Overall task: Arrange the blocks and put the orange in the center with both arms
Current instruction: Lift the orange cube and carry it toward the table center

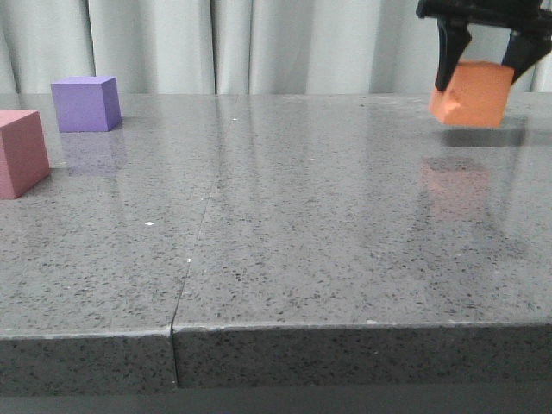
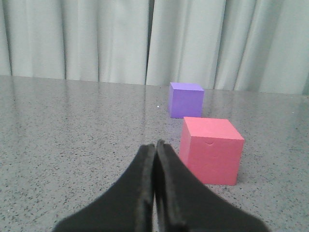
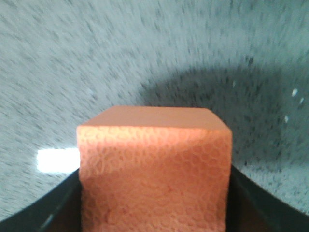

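1. Orange cube [image 1: 471, 95] is pinched in my right hand [image 1: 483, 62], far right and toward the back of the worktop [image 1: 302, 224] in the front view. Its dark fingers press on the left and right faces of the block.
2. I read the orange cube as lifted: a dark shadow lies under and beside it on the stone, and a pale orange reflection sits well in front of it.
3. My right wrist view fills with the orange cube [image 3: 153, 169]; foam cell texture is plain on the near face, black finger pads hug both lower corners. The worktop [image 3: 145, 58] beyond is motion-blurred.
4. Left hand [image 2: 155, 193] shows only in its own wrist view. The two black fingers lie flat against each other, clenched with nothing between them, low over the grey speckled worktop [image 2: 72, 135].
5. Pink-red cube [image 2: 210, 150] sits on the worktop just beyond the left hand's fingertips and off to one side, apart from them. A small nick marks the top edge of its facing side.
6. Purple cube [image 2: 186, 99] stands farther back, behind the pink-red one, near but not touching it.
7. Front view has the purple cube [image 1: 85, 103] at far left rear and the pink-red cube [image 1: 21, 153] nearer me, cut by the left edge. Both are well apart from the orange cube.
8. Pale pleated curtain [image 1: 259, 43] closes the background.
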Controlling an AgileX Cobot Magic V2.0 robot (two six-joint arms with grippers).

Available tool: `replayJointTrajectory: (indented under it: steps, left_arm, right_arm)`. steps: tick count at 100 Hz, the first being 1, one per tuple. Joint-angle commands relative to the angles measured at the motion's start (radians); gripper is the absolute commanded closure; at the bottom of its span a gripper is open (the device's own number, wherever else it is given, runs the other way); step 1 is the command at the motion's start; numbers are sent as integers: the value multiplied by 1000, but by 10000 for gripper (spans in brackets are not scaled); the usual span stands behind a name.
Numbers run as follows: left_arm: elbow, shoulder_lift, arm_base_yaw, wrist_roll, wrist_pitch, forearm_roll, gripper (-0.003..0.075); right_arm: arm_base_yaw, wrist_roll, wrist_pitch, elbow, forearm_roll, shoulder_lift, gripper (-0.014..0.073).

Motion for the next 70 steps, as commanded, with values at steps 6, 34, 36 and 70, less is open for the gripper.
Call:
replayJointTrajectory:
  steps: [6,34,36,70]
  left_arm:
    - [40,-28,2,2,-84,-7,741]
    - [40,-28,2,2,-84,-7,741]
    - [40,-28,2,2,-84,-7,741]
    - [40,-28,2,2,-84,-7,741]
  right_arm:
    - [23,45,92,-88,11,-60,273]
    - [149,138,92,-108,10,-59,273]
    - [157,141,92,-108,10,-59,273]
    - [324,272,66,-109,5,-33,273]
